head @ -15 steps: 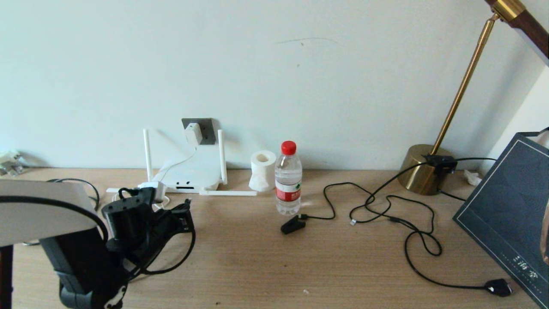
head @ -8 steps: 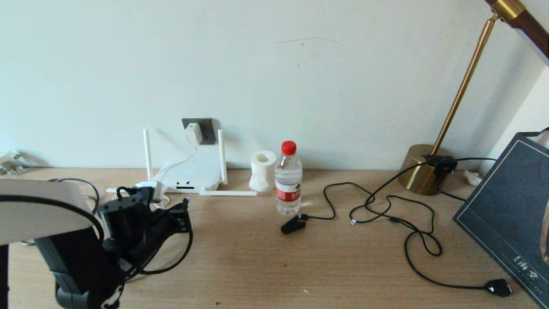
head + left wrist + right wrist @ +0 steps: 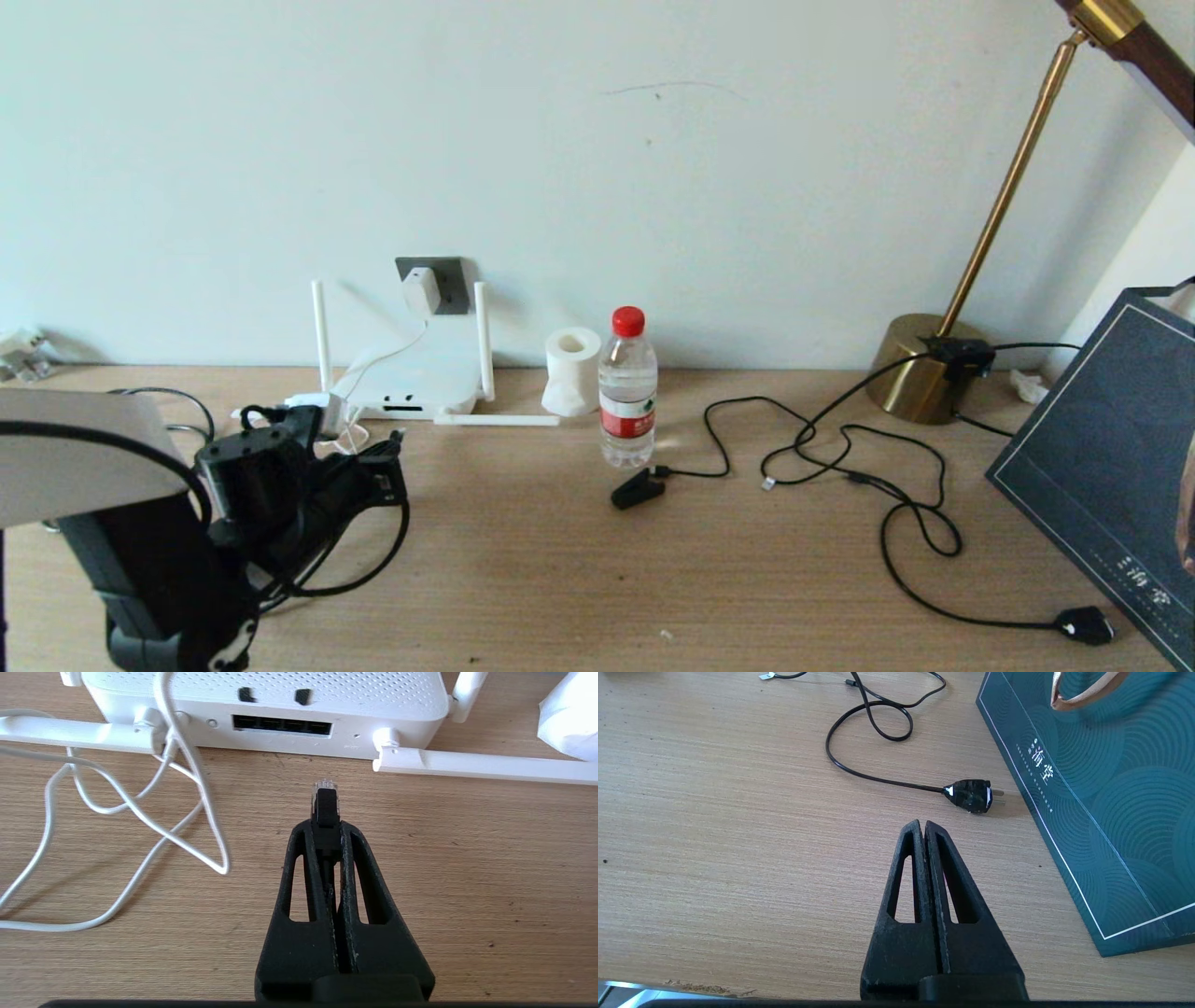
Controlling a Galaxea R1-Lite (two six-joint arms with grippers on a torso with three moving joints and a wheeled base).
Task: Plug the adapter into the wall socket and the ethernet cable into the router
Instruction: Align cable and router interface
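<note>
the ethernet cable (image 3: 325, 805) was pinched at its connector in the closed fingers of the left gripper (image 3: 326, 828), its clear tip pointing at the router (image 3: 261, 700) but not yet in: bare desk (image 3: 467, 868) lay between the tip and the dark port slot (image 3: 282, 724), which sat a little off to one side of the tip's line. the adapter (image 3: 421, 291) was already seated in the wall socket (image 3: 452, 280) above the router, its white cord (image 3: 140, 821) looping down across the desk. so half the job looked done; lining up and pushing the connector home was left. the right gripper (image 3: 923, 833) hung idle, fingers shut on nothing, near a black plug (image 3: 969, 794) and a teal gift bag (image 3: 1101, 802). the water bottle (image 3: 626, 392) looked nearly full, red cap on; the bag's contents were hidden.
</note>
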